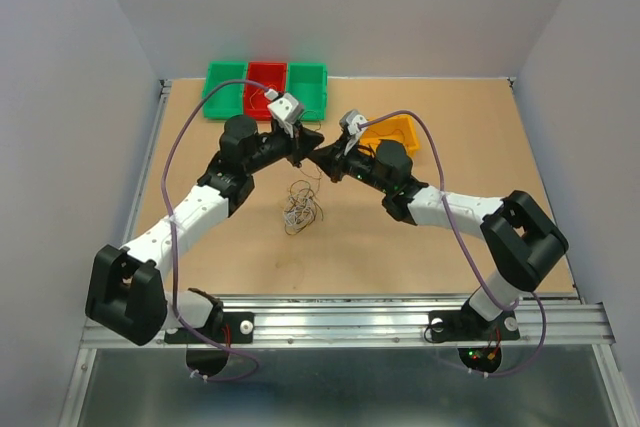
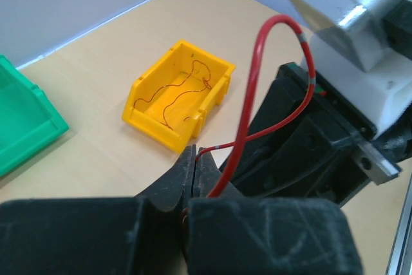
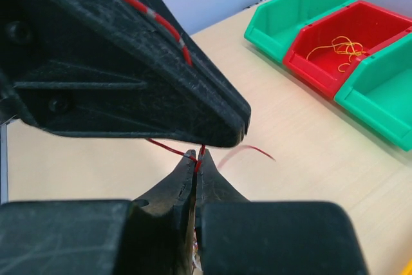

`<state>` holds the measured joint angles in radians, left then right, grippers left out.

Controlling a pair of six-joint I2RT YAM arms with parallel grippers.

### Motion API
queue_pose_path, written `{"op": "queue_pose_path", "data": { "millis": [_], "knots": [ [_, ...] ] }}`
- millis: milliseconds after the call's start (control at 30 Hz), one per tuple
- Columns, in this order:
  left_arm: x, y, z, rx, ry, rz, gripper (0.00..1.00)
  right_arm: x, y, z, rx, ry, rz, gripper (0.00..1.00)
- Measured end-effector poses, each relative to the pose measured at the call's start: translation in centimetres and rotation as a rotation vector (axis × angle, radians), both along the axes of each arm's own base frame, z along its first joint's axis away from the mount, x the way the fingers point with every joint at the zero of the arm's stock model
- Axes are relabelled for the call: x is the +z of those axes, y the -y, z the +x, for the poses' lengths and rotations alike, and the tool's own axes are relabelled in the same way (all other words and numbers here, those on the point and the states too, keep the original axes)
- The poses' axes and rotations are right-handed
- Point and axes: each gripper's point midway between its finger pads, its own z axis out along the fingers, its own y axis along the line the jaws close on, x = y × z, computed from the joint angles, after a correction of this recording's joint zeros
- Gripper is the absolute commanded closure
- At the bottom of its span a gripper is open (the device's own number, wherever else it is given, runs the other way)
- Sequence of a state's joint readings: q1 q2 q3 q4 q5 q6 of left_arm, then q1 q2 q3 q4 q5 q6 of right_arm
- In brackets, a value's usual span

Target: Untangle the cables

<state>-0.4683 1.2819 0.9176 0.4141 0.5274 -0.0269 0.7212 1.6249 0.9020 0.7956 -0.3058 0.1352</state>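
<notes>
Left gripper [image 2: 196, 162]: fingers pressed together, nipping a red wire [image 2: 252, 75] right at the tips.
Right gripper [image 3: 195, 162]: fingers likewise together on the same red wire, tip to tip with the left one above the middle of the table.
Red wire: held off the table between the two arms. One long loop arches up over the right gripper's body and a short loose tail curls out to the side.
Tangle [image 1: 300, 209]: a small knot of thin wires on the table just below the meeting grippers. I cannot tell whether the red wire is joined to it.
Bins: the yellow bin [image 2: 138, 98] holds a thin reddish wire [image 2: 168, 104], and the red bin [image 3: 315, 69] holds a yellowish one [image 3: 335, 48].
Risk, snag: the arching loop could catch on the right gripper's housing as the arms part — the wire would jerk or slip out.
Risk, strain: both grips sit very close, so a hard pull may stretch or snap so fine a wire.
Risk, drag: if a strand below is linked, lifting would haul the knot along and tighten it.
Risk, contact: the fingertips almost meet — a small misjudged move would knock them together.
</notes>
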Motion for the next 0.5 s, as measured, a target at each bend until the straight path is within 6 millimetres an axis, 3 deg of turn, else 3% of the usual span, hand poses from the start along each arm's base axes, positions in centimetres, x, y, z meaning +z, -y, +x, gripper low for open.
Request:
{"op": "queue_pose_path", "data": {
  "millis": [33, 200, 367, 500],
  "knots": [
    [-0.1, -0.2, 0.3, 0.010, -0.008, -0.002, 0.84, 0.0, 0.0, 0.0, 0.000, -0.001, -0.001, 0.99],
    [-1.5, -3.0, 2.6, 0.068, -0.095, -0.037, 0.78, 1.0, 0.4, -0.1, -0.015, 0.020, 0.018, 1.00],
    [-3.2, -5.4, 4.9, 0.138, -0.148, -0.045, 0.43, 2.0, 1.1, -1.3, 0.004, 0.048, 0.030, 0.99],
    [-3.8, -6.1, 5.6, 0.165, -0.157, -0.041, 0.37, 2.2, 1.3, -2.0, 0.022, 0.062, 0.030, 0.99]
  ]
}}
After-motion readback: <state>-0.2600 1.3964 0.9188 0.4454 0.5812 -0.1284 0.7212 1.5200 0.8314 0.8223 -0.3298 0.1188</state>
